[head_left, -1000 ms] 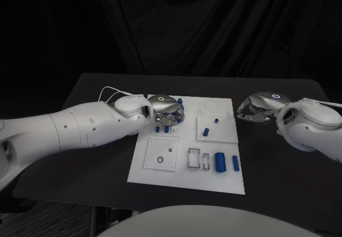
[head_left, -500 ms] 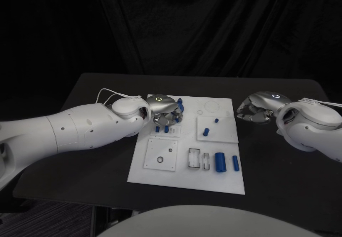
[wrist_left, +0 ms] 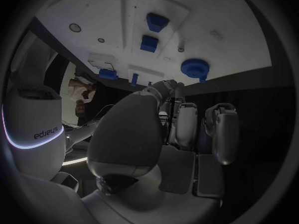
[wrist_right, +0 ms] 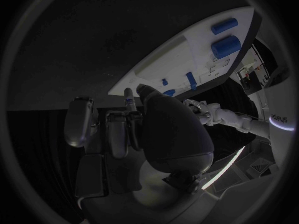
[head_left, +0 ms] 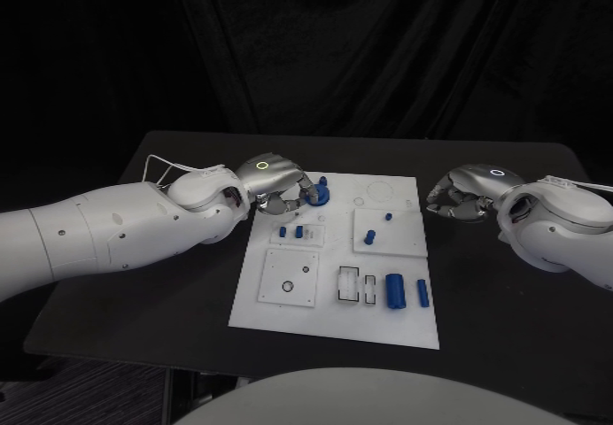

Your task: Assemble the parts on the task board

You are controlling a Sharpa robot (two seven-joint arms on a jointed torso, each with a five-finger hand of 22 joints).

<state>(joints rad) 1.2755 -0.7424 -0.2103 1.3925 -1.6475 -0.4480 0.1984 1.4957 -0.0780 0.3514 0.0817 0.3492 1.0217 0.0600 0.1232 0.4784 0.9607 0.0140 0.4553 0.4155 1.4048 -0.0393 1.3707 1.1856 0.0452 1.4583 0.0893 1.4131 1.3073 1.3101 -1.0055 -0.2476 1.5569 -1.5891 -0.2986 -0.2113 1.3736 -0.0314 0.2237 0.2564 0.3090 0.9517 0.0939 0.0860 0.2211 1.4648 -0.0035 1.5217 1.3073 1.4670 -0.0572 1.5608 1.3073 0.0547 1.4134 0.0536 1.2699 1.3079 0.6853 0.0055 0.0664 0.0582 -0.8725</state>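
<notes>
This looks like a robotics lab or test room. A black curtain (head_left: 384, 62) hangs in folds behind the black surface (head_left: 166, 266), closing off the background. On the surface lies a white task board (head_left: 335, 326) with cut-out slots and small blue parts (head_left: 395, 289), a bench-test fixture. Two white robot arms (head_left: 115, 230) reach over it.

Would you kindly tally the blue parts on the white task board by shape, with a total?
Blue cylinders lying flat: 2
Small blue blocks side by side: 2
Blue pegs: 3
Round blue part: 1
Total: 8
</notes>
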